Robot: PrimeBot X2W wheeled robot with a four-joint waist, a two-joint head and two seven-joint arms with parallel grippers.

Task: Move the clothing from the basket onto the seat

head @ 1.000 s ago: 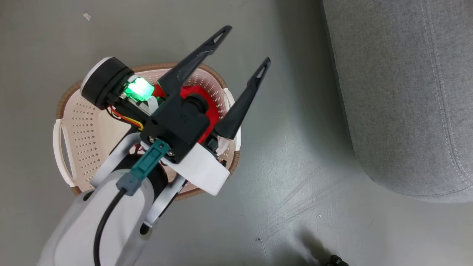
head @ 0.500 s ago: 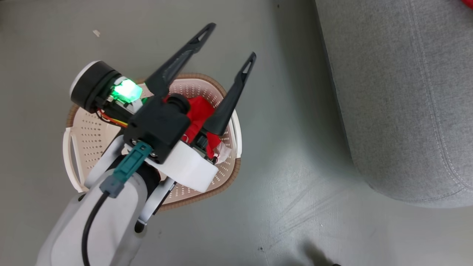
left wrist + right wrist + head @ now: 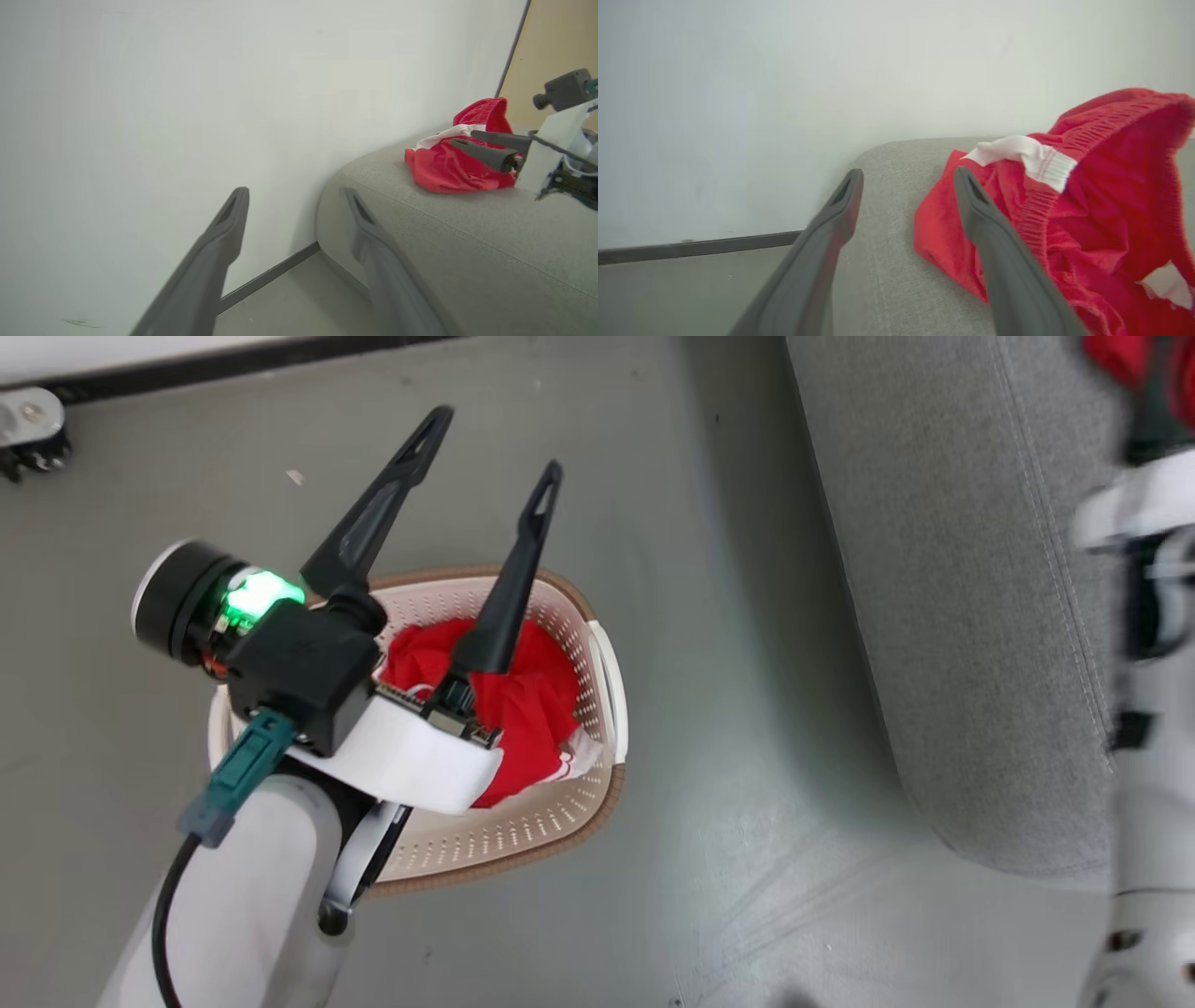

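The cream basket (image 3: 560,821) stands on the floor with crumpled red clothing (image 3: 527,695) in it. My left gripper (image 3: 492,448) hangs open above the basket, its fingers reaching past the far rim, nothing between them. The grey seat (image 3: 934,616) rises at the right. On it lies another red garment (image 3: 448,165) with white trim, also seen close up (image 3: 1092,205). My right gripper (image 3: 908,175) is open just left of that garment, one finger against its edge, holding nothing. From the left wrist view the right gripper (image 3: 465,138) shows in front of the garment.
A white wall (image 3: 187,93) with a dark baseboard (image 3: 271,275) runs behind the seat's end. Grey floor (image 3: 747,896) separates basket and seat. My pale right forearm (image 3: 1148,709) crosses the head view's right edge. A small metal fitting (image 3: 28,429) sits far left.
The head camera has swung, bringing the wall base, my right forearm and a red garment on the seat into view. My left wrist has shifted off the basket's clothing; it stays open.
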